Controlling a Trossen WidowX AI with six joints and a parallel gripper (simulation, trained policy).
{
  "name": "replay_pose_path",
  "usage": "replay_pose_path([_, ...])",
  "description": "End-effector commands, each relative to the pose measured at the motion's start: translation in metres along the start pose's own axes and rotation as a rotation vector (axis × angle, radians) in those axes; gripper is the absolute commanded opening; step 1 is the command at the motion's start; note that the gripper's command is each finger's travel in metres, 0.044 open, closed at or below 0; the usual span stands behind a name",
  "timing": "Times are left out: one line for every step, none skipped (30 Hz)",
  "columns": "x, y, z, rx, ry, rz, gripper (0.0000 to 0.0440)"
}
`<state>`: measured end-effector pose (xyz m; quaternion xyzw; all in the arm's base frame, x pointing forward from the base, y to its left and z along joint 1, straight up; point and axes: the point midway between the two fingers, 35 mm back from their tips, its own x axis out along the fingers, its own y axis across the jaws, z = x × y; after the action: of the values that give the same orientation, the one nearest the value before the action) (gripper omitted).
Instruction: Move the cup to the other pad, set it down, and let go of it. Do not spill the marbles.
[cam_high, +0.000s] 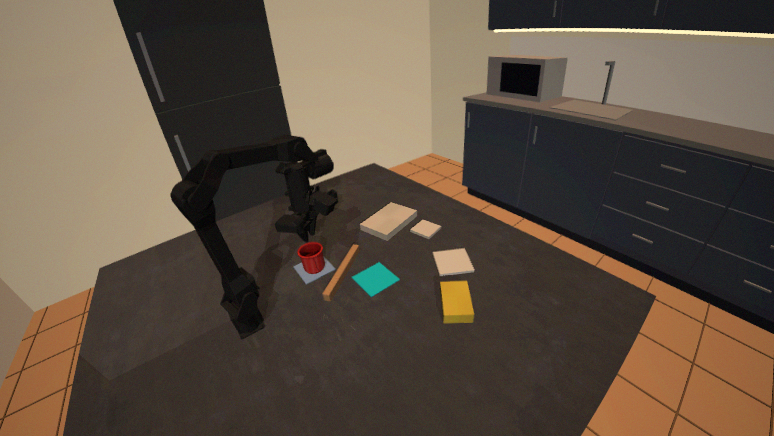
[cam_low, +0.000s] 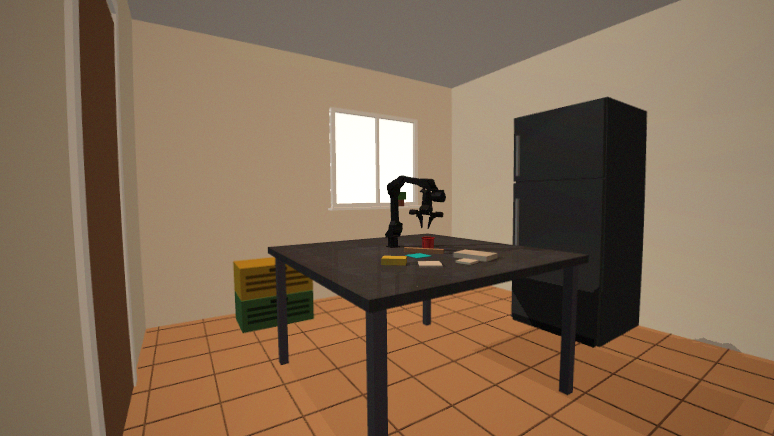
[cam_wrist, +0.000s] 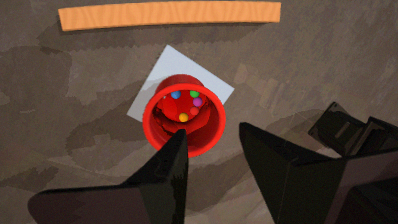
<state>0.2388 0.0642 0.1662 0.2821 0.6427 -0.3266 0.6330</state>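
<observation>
Wrist view: black two-fingered gripper (cam_high: 307, 236) (cam_low: 425, 226) (cam_wrist: 212, 132) lining up, fingers apart, nothing held.
Next: centre over the round red cup (cam_high: 312, 258) (cam_low: 427, 242) (cam_wrist: 217, 120).

In the top view, the cup (cam_high: 313, 261) (cam_low: 427, 243) (cam_wrist: 218, 120) stands on one pad (cam_high: 308, 277) (cam_wrist: 187, 66), marbles (cam_wrist: 197, 102) inside it; right of that pad lies the bar (cam_high: 341, 272) (cam_low: 424, 250) (cam_wrist: 170, 13), between it and the other pad (cam_high: 375, 278) (cam_low: 418, 255); behind lie the large slab (cam_high: 388, 220) (cam_low: 475, 255) and, just right, the small slab (cam_high: 425, 228) (cam_low: 466, 261); farther right lies the tile (cam_high: 453, 261) (cam_low: 430, 263), the block (cam_high: 457, 300) (cam_low: 394, 261) before it; all are on the table (cam_high: 352, 368) (cam_low: 346, 270).
</observation>
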Motion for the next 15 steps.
replay_pose_path([0.011,-0.002,-0.001,0.009,0.000,-0.031,0.0167])
replay_pose_path([0.013,-0.002,-0.001,0.010,0.001,-0.037,0.0169])
replay_pose_path([0.016,-0.002,-0.002,0.010,0.001,-0.043,0.0170])
replay_pose_path([0.018,-0.003,-0.002,0.010,0.002,-0.048,0.0172])
replay_pose_path([0.021,-0.003,-0.002,0.010,0.003,-0.054,0.0173])
replay_pose_path([0.023,-0.003,-0.003,0.010,0.004,-0.059,0.0174])
replay_pose_path([0.026,-0.003,-0.003,0.010,0.005,-0.064,0.0175])
replay_pose_path([0.028,-0.004,-0.004,0.009,0.005,-0.068,0.0176])
replay_pose_path([0.030,-0.004,-0.004,0.008,0.006,-0.073,0.0177])
replay_pose_path([0.033,-0.004,-0.005,0.007,0.007,-0.077,0.0178])
replay_pose_path([0.035,-0.004,-0.005,0.005,0.007,-0.081,0.0178])
replay_pose_path([0.037,-0.005,-0.006,0.003,0.007,-0.085,0.0179])
replay_pose_path([0.040,-0.005,-0.006,0.001,0.008,-0.089,0.0179])
replay_pose_path([0.042,-0.005,-0.007,-0.001,0.008,-0.092,0.0179])
replay_pose_path([0.045,-0.005,-0.007,-0.003,0.009,-0.095,0.0179])
